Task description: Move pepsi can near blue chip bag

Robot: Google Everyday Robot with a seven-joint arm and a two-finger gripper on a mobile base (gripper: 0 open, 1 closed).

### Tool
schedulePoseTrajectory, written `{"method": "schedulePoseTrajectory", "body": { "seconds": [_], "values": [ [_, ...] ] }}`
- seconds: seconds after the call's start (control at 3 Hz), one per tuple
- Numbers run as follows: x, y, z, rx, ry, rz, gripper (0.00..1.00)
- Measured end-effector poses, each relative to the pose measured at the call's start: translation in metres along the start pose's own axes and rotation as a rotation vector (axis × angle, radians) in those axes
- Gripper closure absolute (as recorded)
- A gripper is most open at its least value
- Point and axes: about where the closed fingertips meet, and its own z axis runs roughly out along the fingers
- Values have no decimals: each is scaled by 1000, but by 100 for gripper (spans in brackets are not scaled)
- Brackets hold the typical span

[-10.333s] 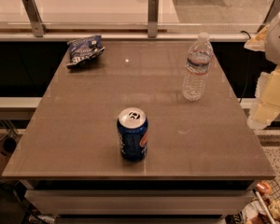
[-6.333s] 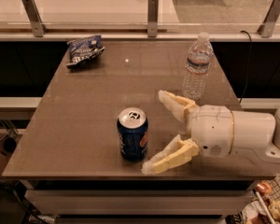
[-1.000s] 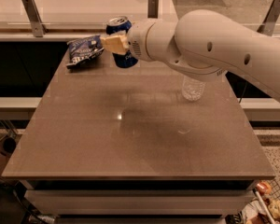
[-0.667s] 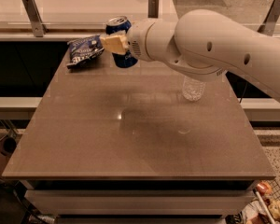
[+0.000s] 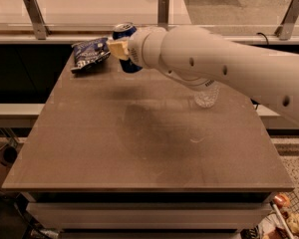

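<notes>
The pepsi can [image 5: 123, 33] is dark blue with a silver top. It is at the table's far left, just right of the blue chip bag [image 5: 89, 53], a wrinkly blue foil bag with white markings lying flat. My gripper [image 5: 121, 49] is shut on the pepsi can; one cream finger [image 5: 118, 48] shows across the can's front. The can's lower part is partly hidden behind the finger and the wrist. The can hangs above the table. My white arm [image 5: 224, 68] comes in from the right.
A clear plastic water bottle [image 5: 207, 94] stands at the right behind my arm, mostly hidden. The brown table [image 5: 139, 148] ends at a front edge near the bottom. A glass rail with metal posts [image 5: 35, 16] runs behind the table.
Since a second ago the arm and the can have moved slightly left, still next to the chip bag. Earlier still, the can stood at the table's front and was picked up.
</notes>
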Motion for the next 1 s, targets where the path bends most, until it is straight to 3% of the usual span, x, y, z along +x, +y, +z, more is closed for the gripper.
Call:
{"method": "schedulePoseTrajectory", "body": {
  "seconds": [0.33, 1.0],
  "values": [
    [12, -1, 28, 55, 3, 10, 100],
    [-4, -18, 71, 109, -51, 46, 100]
  ]
}}
